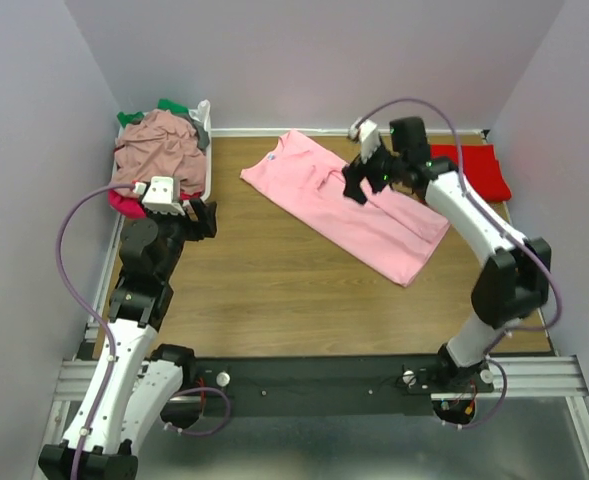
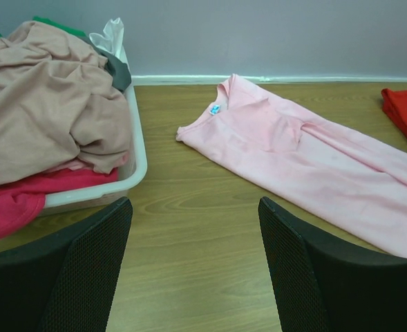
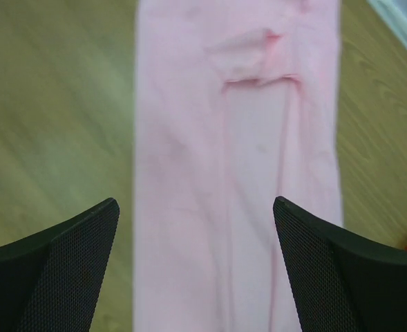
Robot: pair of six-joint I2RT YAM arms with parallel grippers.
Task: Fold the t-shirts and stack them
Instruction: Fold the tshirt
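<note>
Along the near edge of the worktop (image 1: 274, 310), a smooth wood-grain surface, I saw both arms bolted side by side. My left arm reached up the left side, bent at the elbow. Its left end effector (image 2: 193, 207) was spread wide, with nothing between the black mesh-textured pads (image 2: 86, 270), and was held high just short of the basket.

Farther in, the light pink t-shirt (image 1: 349, 205) lay flat and diagonal across the middle of the worktop. It was soft cotton folded into a long strip, with its collar and small blue neck label (image 2: 215, 109) toward the far left. My right arm arched in from the right. The right end effector (image 3: 195, 207) hung over the strip, gaping wide and gripping nothing.

At the far left, the white plastic basket (image 2: 137, 162) held a crumpled heap. A dusty rose t-shirt (image 2: 44, 97) lay on top, a magenta t-shirt (image 2: 16, 200) spilled over the rim, and a green t-shirt (image 1: 172, 104) sat behind. A bright red t-shirt (image 1: 471, 170) lay folded at the far right, apart from the pink one.
</note>
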